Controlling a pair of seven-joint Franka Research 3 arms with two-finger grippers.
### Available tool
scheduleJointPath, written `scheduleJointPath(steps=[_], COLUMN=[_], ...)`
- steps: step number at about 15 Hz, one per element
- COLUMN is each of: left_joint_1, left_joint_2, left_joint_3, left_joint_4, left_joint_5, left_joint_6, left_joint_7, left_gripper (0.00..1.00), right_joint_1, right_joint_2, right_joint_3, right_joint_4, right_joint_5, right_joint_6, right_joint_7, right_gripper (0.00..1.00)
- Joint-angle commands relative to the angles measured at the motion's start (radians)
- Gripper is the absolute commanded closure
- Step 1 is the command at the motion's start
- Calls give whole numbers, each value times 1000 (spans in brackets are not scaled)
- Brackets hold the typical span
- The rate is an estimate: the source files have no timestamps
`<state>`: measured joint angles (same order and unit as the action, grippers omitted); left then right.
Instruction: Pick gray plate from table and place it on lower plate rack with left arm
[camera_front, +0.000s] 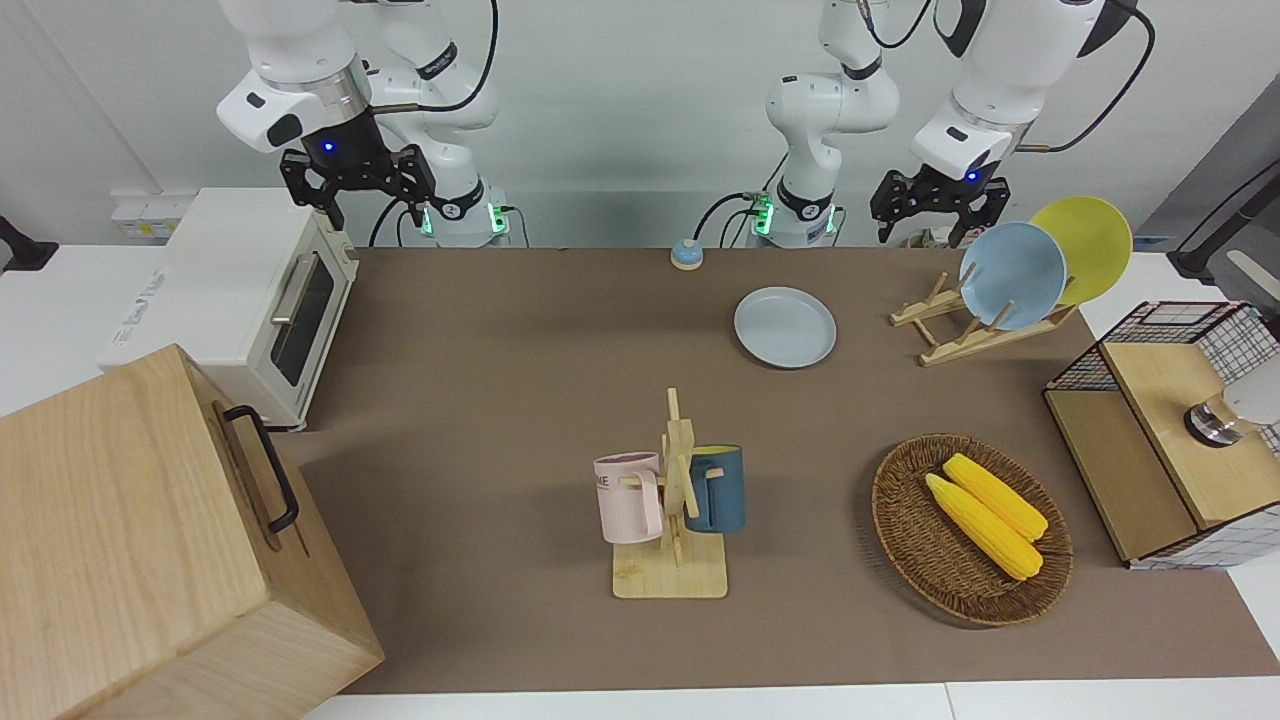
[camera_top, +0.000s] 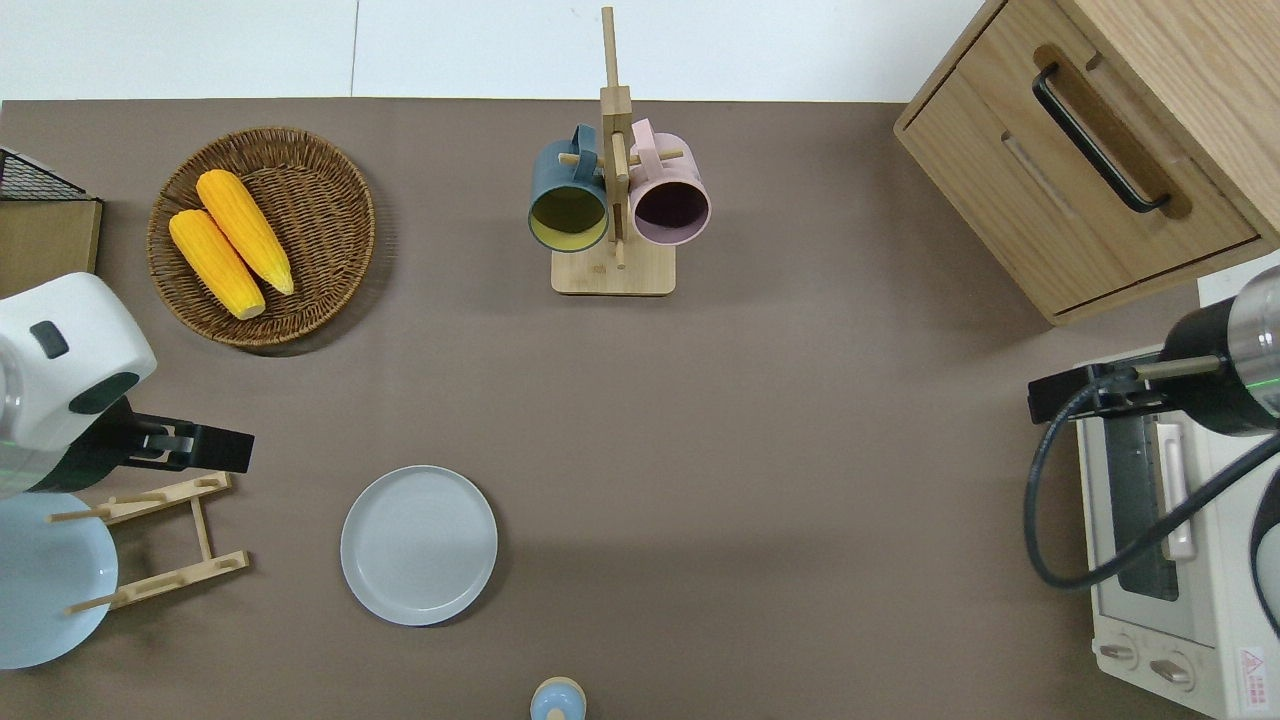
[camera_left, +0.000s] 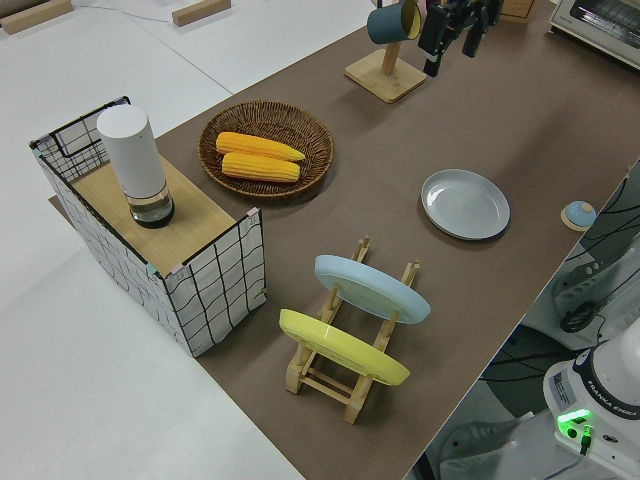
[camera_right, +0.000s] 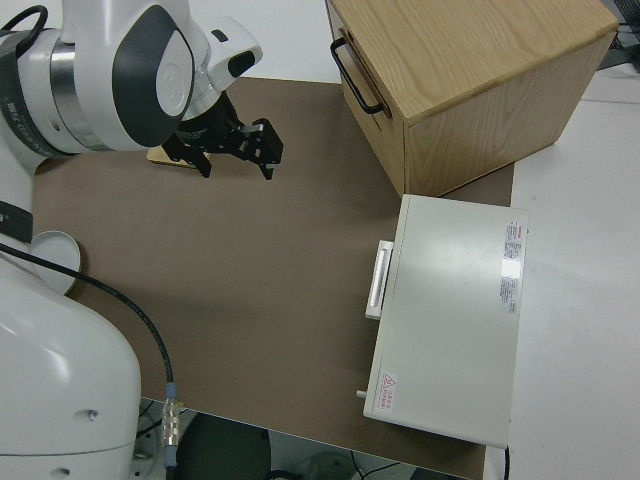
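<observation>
While the gray plate (camera_top: 418, 545) lay flat and empty on the table (camera_top: 800, 450), beside the rack (camera_top: 160, 540) and toward the right arm's end from it, the left gripper (camera_front: 938, 205) hung over the rack's end with jaws apart, holding nothing. That rack held a blue plate (camera_front: 1012, 274) and a yellow plate (camera_front: 1085, 245) on edge, a wicker basket (camera_top: 330, 200) held two corn cobs (camera_top: 230, 243), and the right arm was parked with its jaws open.

Left gripper (camera_front: 938, 205) raised, pointing down, jaws spread apart and holding nothing. Right gripper (camera_front: 357, 180) parked, jaws likewise spread.
</observation>
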<state>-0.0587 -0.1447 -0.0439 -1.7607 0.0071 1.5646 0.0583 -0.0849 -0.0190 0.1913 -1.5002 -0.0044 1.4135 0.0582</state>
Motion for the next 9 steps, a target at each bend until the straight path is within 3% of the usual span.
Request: scheduleJointPath(steps=[1, 9], left_joint_1=[-17, -9], left_joint_2=[-1, 4], left_joint_3=[19, 33], left_joint_4=[13, -3], left_joint_5=[16, 7], left_joint_6=[17, 28], left_joint_7=[-9, -2], left_gripper=[0, 0], right_joint_1=[-7, -7], right_joint_2=[-2, -2], right_joint_3=[7, 7], right_joint_4=[6, 6], right_joint_5=[7, 7], right_joint_6=[-14, -13], right_joint_7=[-1, -1], right_gripper=[11, 11])
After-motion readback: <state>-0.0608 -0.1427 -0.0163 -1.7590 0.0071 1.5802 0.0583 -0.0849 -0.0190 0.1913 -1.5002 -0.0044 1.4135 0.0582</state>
